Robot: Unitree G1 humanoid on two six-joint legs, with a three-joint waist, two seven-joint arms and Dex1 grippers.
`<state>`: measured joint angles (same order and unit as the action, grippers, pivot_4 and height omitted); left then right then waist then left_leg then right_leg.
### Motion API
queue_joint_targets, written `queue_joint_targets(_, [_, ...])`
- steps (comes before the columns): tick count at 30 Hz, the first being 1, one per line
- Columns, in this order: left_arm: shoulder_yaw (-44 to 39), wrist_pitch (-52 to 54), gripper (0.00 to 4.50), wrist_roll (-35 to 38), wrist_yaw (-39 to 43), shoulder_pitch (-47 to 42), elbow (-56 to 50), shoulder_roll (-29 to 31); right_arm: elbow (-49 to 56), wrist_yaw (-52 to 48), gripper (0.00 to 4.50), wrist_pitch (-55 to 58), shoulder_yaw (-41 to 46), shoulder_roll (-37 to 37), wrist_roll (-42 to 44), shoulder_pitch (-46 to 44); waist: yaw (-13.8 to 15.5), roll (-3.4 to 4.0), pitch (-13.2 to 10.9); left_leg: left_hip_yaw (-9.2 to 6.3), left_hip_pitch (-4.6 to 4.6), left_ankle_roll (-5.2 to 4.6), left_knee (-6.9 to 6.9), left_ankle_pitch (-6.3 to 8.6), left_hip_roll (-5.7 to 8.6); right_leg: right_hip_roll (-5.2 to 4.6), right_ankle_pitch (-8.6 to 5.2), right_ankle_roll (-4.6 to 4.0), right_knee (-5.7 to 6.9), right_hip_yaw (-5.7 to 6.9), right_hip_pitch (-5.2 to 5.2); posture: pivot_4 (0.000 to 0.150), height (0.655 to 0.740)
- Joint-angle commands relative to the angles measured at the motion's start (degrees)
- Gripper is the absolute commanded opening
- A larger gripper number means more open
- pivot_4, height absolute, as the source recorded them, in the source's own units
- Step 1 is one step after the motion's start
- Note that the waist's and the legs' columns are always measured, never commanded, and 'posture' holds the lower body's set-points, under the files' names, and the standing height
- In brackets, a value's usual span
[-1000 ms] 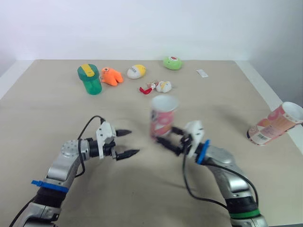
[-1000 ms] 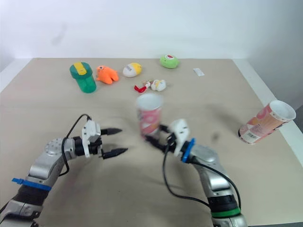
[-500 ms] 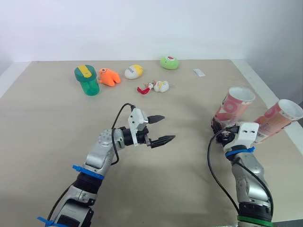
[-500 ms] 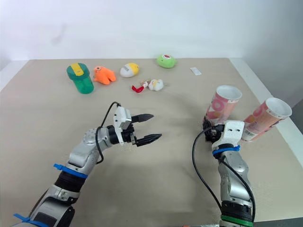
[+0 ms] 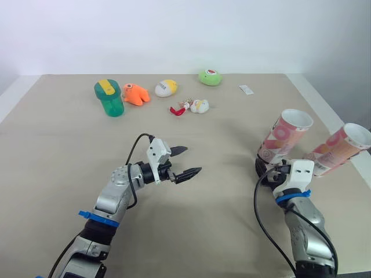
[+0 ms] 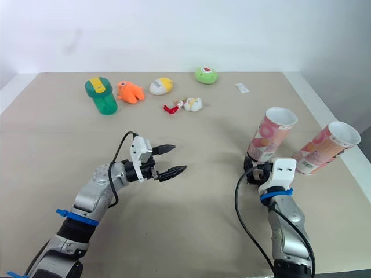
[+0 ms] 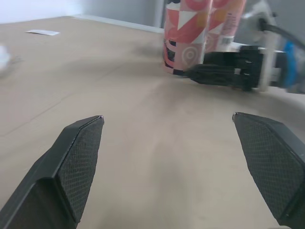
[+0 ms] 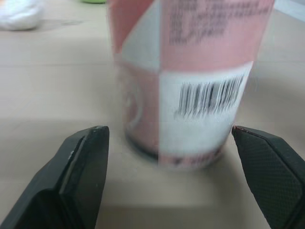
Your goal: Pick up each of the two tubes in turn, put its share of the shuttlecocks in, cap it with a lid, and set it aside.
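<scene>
Near the right edge of the beige table [image 5: 58,162], the pink patterned cardboard tube [image 5: 284,137] stands mouth-up and uncapped beside the second pink tube [image 5: 342,149], with the right gripper [image 5: 264,168] spread unclamped around its base, while the left gripper [image 5: 192,160] hovers parted and empty mid-table, seemingly ready to load it.

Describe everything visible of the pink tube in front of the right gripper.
The pink tube looks like printed cardboard: pink, red and white shapes, a white barcode panel, a dark base rim. Its mouth is open and white inside, with no lid. It stands base-down on the table, near its right edge. The right gripper sits at its base, fingers open either side, not touching.
</scene>
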<state>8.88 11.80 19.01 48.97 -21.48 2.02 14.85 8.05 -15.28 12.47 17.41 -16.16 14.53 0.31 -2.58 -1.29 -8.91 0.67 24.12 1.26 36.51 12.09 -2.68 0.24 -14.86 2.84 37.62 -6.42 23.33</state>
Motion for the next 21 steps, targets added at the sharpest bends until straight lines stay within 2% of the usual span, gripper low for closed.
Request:
queue_joint_targets(1, [-3.86,-0.52,4.50,-0.06,-2.07,3.36,-3.07,2.75,7.50,-4.70,4.42,1.78,0.84,-2.68,4.37,2.88,-0.01,0.01,0.00,0.00,0.00,0.00,0.00,0.00,0.00,0.00,0.00,0.00,0.00,0.00,0.00,0.150,0.7400])
queue_joint_targets(6, [-8.48,-0.05,4.50,1.19,-4.38,10.08,-7.25,6.51,15.88,-15.54,4.42,9.23,-4.17,-8.31,12.82,3.66,-0.37,0.05,-0.01,0.04,-0.05,-0.01,-0.03,0.01,-0.10,0.06,-0.05,0.02,0.02,-0.03,0.03,0.150,0.7400])
queue_joint_targets(10, [-11.94,0.91,4.50,2.48,-5.43,15.16,-13.41,9.11,18.83,-21.17,4.42,11.15,-12.07,-12.78,11.84,0.04,-0.18,0.00,-0.03,0.00,-0.08,-0.10,0.02,-0.06,-0.12,0.05,0.02,0.04,0.06,0.04,0.00,0.150,0.7400])
queue_joint_targets(14, [-12.16,1.49,4.50,2.45,-5.54,17.51,-17.05,11.15,16.59,-21.39,4.42,10.74,-16.23,-12.23,9.98,-3.33,0.22,-0.05,-0.04,0.00,-0.06,-0.10,0.05,-0.10,-0.08,-0.01,0.01,0.03,0.05,0.07,-0.01,0.150,0.7400])
queue_joint_targets(21, [-11.86,2.91,4.50,2.81,-7.04,18.56,-19.66,11.36,12.72,-20.68,4.42,9.61,-16.30,-9.96,9.97,-4.98,0.20,-0.11,-0.06,0.07,0.00,-0.08,0.04,-0.09,0.03,-0.16,-0.04,0.15,0.05,0.06,0.01,0.150,0.7400])
